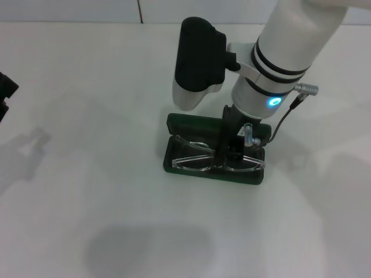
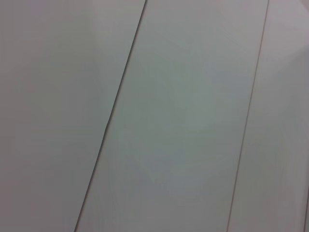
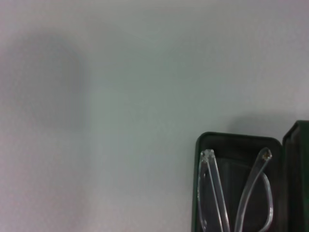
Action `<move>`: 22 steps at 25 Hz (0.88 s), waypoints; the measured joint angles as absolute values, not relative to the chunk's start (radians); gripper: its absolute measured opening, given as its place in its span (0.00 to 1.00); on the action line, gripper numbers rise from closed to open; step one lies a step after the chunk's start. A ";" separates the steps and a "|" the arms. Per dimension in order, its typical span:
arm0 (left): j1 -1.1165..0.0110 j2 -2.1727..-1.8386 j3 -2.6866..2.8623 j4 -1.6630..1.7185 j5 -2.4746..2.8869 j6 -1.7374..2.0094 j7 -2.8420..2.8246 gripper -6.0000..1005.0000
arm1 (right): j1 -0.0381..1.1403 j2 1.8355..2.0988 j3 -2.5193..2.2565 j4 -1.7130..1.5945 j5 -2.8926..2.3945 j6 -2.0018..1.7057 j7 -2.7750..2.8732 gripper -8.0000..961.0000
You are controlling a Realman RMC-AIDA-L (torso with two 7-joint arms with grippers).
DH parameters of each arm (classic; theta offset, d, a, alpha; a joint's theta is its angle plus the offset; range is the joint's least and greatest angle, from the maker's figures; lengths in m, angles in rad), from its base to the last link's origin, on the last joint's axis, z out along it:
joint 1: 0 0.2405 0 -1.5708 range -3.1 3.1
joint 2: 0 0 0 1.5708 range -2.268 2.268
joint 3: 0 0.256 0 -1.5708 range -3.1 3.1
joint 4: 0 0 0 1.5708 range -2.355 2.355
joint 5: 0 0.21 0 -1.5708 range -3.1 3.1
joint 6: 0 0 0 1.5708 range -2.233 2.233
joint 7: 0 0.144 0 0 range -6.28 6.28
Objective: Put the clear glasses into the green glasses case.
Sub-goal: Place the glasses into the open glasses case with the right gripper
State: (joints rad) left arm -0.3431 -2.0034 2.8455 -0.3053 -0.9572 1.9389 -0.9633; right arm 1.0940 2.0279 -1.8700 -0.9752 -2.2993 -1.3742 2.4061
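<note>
The green glasses case [image 1: 188, 124] lies open at the table's centre, its lid raised on the far side. The clear glasses [image 1: 194, 161] rest inside its tray, the front along the near wall. My right gripper [image 1: 229, 154] reaches straight down into the case at the middle of the glasses, right at their bridge. The right wrist view shows one end of the case [image 3: 241, 140] with the two clear arms of the glasses [image 3: 212, 193] lying inside. My left gripper [image 1: 6, 92] sits parked at the far left edge, away from the case.
The case stands on a white table [image 1: 87, 191]. The left wrist view shows only pale panels with thin dark seams [image 2: 113, 111].
</note>
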 joint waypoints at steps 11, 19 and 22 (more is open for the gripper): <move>-0.342 -2.003 2.846 -0.305 -0.955 1.939 -0.963 0.26 | 1.091 2.028 -1.883 -0.958 -2.298 -1.345 2.427 0.08; -0.342 -2.004 2.845 -0.305 -0.947 1.939 -0.961 0.26 | 1.091 2.028 -1.886 -0.962 -2.286 -1.345 2.427 0.09; -0.341 -2.005 2.846 -0.305 -0.945 1.939 -0.959 0.26 | 1.091 2.028 -1.886 -0.965 -2.285 -1.344 2.427 0.09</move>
State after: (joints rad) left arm -0.3407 -2.0050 2.8455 -0.3053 -0.9449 1.9389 -0.9594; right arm 1.0911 2.0279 -1.8855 -0.9649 -2.2848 -1.3440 2.4270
